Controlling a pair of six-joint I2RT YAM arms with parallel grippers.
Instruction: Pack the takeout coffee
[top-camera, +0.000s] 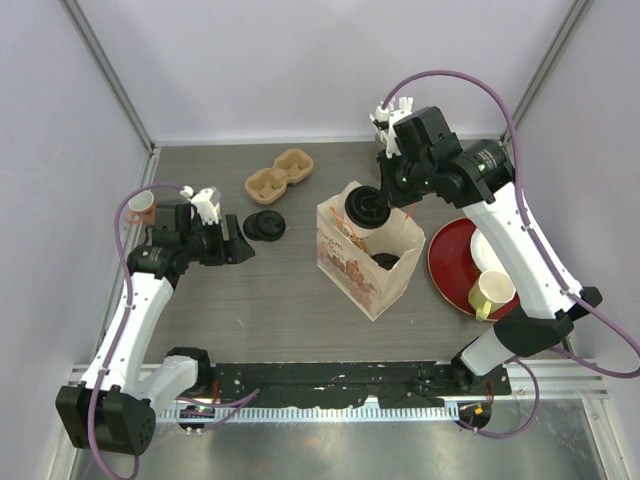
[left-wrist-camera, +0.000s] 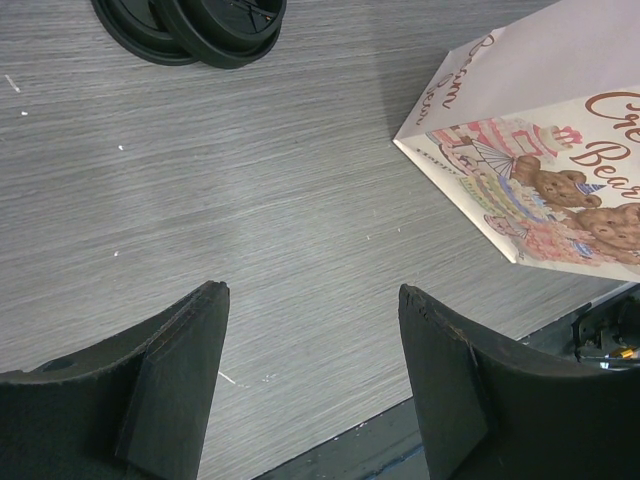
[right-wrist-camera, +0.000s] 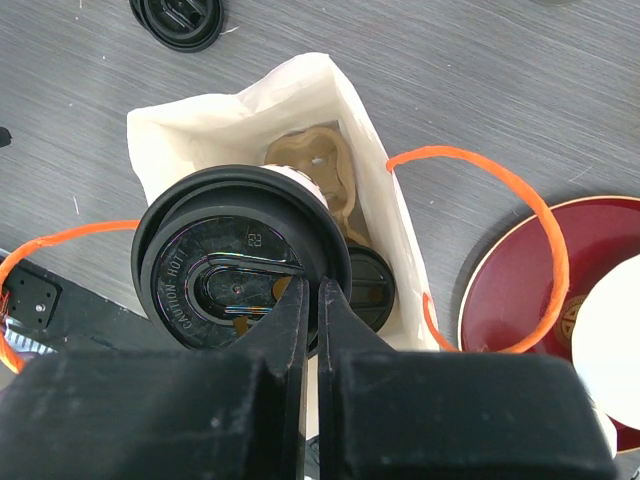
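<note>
The takeout coffee (top-camera: 360, 207) is a cream paper cup with a black lid (right-wrist-camera: 235, 262). It hangs in the mouth of the white paper bag (top-camera: 352, 268). My right gripper (right-wrist-camera: 312, 292) is shut on the rim of its lid and holds it from above. Inside the bag (right-wrist-camera: 200, 115) lie a brown cardboard carrier (right-wrist-camera: 322, 165) and a second black-lidded cup (right-wrist-camera: 372, 288), lower down. My left gripper (left-wrist-camera: 312, 300) is open and empty, low over the table left of the bag (left-wrist-camera: 540, 140).
Loose black lids (top-camera: 265, 226) lie left of the bag, with a cardboard cup carrier (top-camera: 280, 175) behind them. A pink mug (top-camera: 140, 205) stands at the far left. A red plate (top-camera: 450, 262) with cream cups (top-camera: 492, 292) sits right of the bag. The bag's orange handles (right-wrist-camera: 500, 180) hang outward.
</note>
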